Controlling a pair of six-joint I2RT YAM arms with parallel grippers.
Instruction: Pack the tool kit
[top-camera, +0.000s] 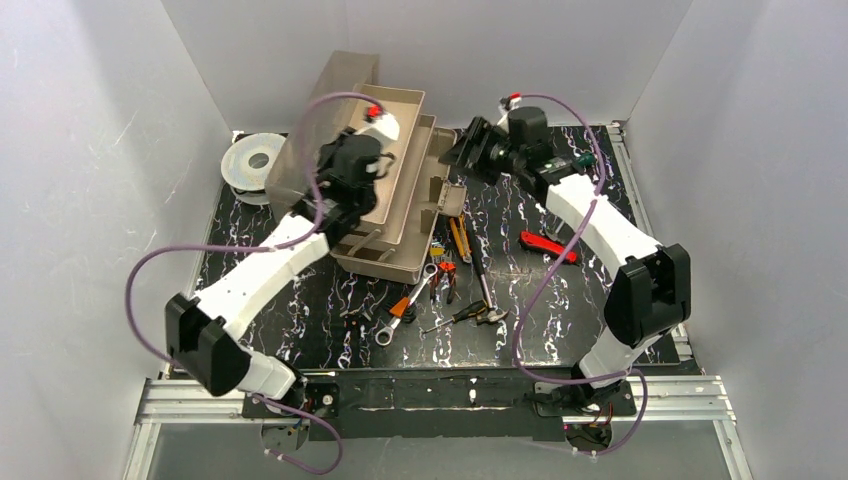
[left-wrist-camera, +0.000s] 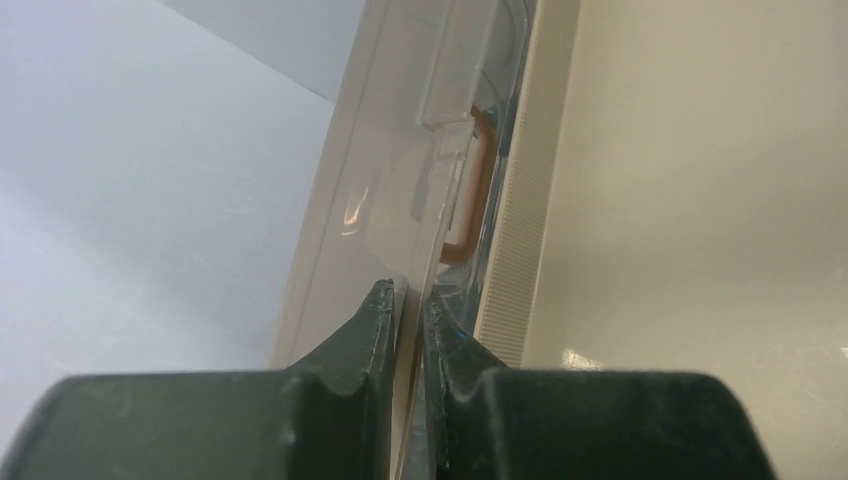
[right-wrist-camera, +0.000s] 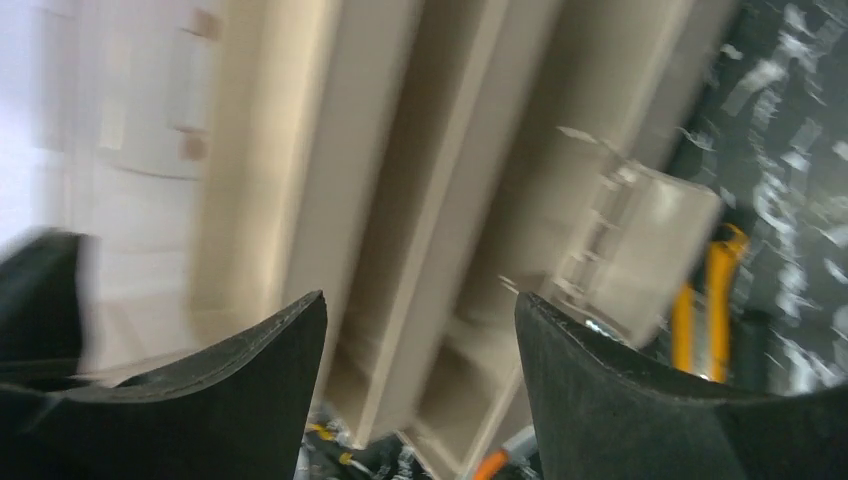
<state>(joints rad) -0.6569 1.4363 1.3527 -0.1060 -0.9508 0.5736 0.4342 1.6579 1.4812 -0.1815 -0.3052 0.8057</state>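
Note:
The tan toolbox (top-camera: 400, 215) stands open at the back middle of the mat with its trays folded out. Its smoky translucent lid (top-camera: 310, 150) stands up on the left. My left gripper (top-camera: 368, 150) is shut on the thin edge of the lid (left-wrist-camera: 400, 180), with its fingertips (left-wrist-camera: 382, 310) pinched on it in the left wrist view. My right gripper (top-camera: 462, 150) is open and empty beside the box's right end; the trays (right-wrist-camera: 400, 200) show blurred between its fingers (right-wrist-camera: 280, 350). A wrench (top-camera: 405, 310), a hammer (top-camera: 484, 290), a yellow-handled tool (top-camera: 460, 238) and a red knife (top-camera: 548, 246) lie on the mat.
A round grey wire spool (top-camera: 252, 165) sits at the back left by the wall. A small screwdriver (top-camera: 455, 315) and other small tools lie in front of the box. White walls close in the left, back and right. The yellow-handled tool (right-wrist-camera: 715, 300) lies just in front of the box latch.

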